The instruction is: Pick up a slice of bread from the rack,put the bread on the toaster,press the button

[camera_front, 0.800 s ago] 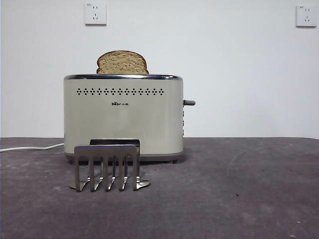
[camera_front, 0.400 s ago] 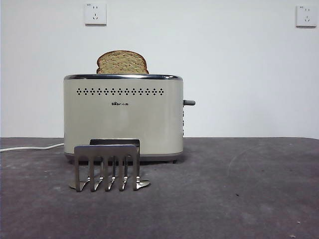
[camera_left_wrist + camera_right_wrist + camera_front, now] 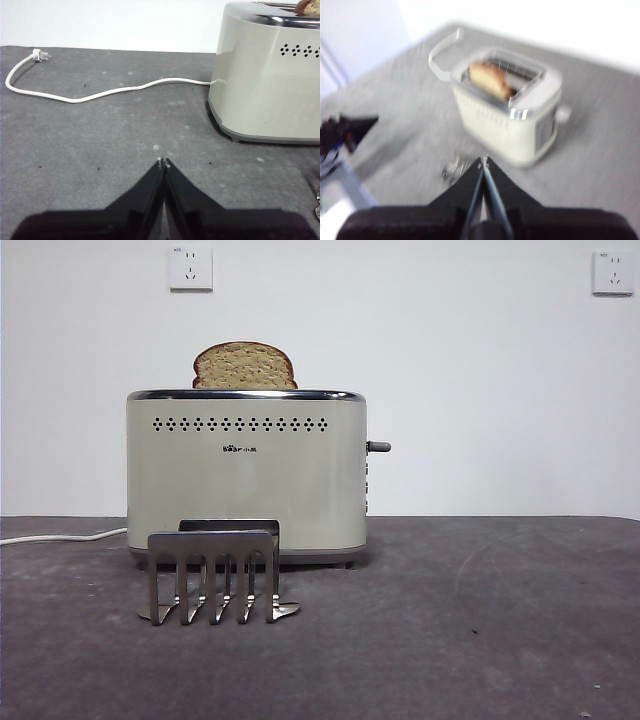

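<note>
The slice of bread (image 3: pixel 244 366) stands in a slot of the cream toaster (image 3: pixel 245 480), its domed top sticking out; it also shows in the right wrist view (image 3: pixel 491 81). The toaster's side lever (image 3: pixel 378 447) is raised. The silver rack (image 3: pixel 214 575) stands empty in front of the toaster. My left gripper (image 3: pixel 163 162) is shut and empty, low over the mat beside the toaster (image 3: pixel 270 75). My right gripper (image 3: pixel 483 161) is shut and empty, high above the toaster (image 3: pixel 507 110), in a blurred view. Neither gripper shows in the front view.
The toaster's white cord (image 3: pixel 100 91) trails across the grey mat to a loose plug (image 3: pixel 40 55). Two wall sockets (image 3: pixel 191 267) sit on the white wall behind. The other arm shows as a dark shape (image 3: pixel 347 127) at the right wrist view's edge.
The front view has shifted by a pixel or two; bread, toaster and rack stand as before.
</note>
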### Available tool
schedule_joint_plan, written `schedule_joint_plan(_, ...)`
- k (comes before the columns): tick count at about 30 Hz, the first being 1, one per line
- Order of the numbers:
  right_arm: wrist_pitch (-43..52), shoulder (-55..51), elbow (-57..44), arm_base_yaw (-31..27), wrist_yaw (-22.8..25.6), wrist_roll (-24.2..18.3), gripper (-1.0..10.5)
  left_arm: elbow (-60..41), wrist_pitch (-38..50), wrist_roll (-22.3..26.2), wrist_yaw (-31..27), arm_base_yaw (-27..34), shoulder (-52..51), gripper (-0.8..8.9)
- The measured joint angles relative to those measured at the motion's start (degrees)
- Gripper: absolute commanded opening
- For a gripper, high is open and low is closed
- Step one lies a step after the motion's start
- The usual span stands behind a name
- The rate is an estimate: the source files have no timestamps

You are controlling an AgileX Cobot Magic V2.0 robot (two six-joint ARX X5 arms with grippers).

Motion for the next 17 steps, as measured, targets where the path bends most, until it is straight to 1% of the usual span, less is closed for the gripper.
schedule_joint_plan(4,10.2,-8.3,-10.1,-2.0,0.9,0.8,0.0,0.0,0.0,0.0,0.0,0.0,0.0,-0.03)
schedule_joint_plan(9,25.4,-18.8,-27.9,-2.4,7.5,1.5,0.0,0.0,0.0,0.0,0.0,0.0,0.0,-0.03)
schedule_joint_plan(13,36.9,-26.3,-42.2,-2.4,12.0,4.3,0.0,0.0,0.0,0.0,0.0,0.0,0.0,-0.03)
schedule_joint_plan(17,43.2,-33.1,-53.2,-2.4,18.4,6.9,0.0,0.0,0.0,0.0,0.0,0.0,0.0,-0.03)
